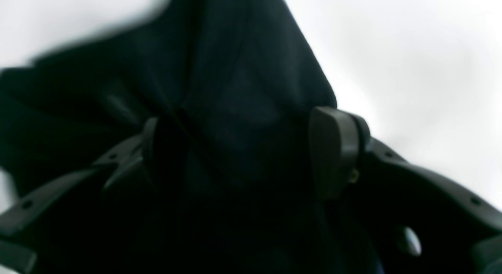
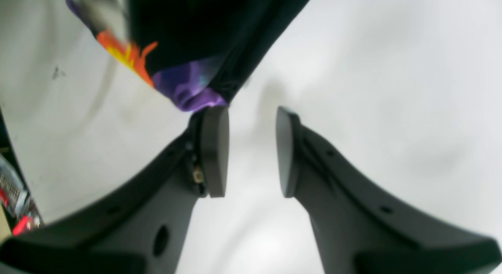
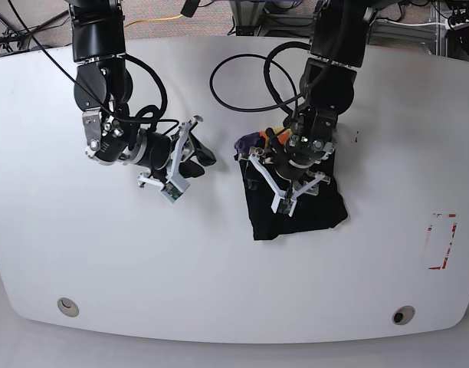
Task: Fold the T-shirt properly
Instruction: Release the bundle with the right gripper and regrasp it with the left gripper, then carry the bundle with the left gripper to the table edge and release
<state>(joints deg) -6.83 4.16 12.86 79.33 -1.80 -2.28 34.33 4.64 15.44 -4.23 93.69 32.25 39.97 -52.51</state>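
The T-shirt (image 3: 296, 195), bunched at the table's (image 3: 219, 284) centre, looks soft and limp; best pinched at a hem edge. The left claw (image 1: 243, 148) straddles cloth, its grip unclear, while the right claw (image 2: 251, 152) gapes empty.

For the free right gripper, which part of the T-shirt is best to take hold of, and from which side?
Probably the bunched corner with the purple print on the T-shirt. It rises off the table just ahead of the open right gripper, facing it. The left gripper already covers the middle, so approach level from the right arm's side.
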